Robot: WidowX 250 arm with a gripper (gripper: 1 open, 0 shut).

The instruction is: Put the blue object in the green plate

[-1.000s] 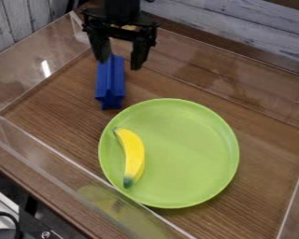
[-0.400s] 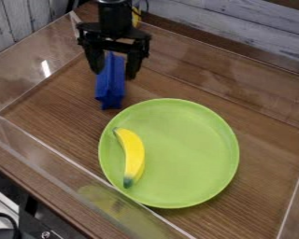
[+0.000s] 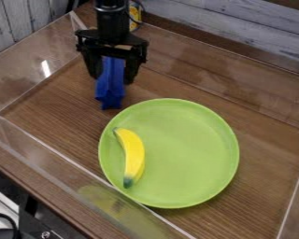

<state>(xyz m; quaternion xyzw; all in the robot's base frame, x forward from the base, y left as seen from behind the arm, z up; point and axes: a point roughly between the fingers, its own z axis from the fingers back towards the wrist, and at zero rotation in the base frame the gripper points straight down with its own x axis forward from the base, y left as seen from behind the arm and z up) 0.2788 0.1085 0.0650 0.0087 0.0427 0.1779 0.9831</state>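
Gripper [image 3: 112, 67] found lowered over the blue object [image 3: 109, 84], jaws spread, one finger to either side of the block's far end. No closing on the block evident; fingers judged astride but not yet clamped. Compared with the view a second earlier: shifted left and dropped, from a position hanging above and slightly right of the block to one straddling it. Little further movement noted against the view just before this one, suggesting descent nearly complete.

Blue object seen lying on the wooden table [image 3: 227, 75], long axis running near to far, near end just beside the far-left rim of the green plate [image 3: 190, 149]. Not lifted; position unchanged across all three views.

Green plate located to the near right of the block, with a yellow banana [image 3: 130, 156] lying along its left side. Right and centre of the plate left bare.

Assessment: approach stage finished, grasp pending. Closure on the block judged the next requirement, then a lift and short carry toward near right. Banana noted as an obstruction to avoid on placement.
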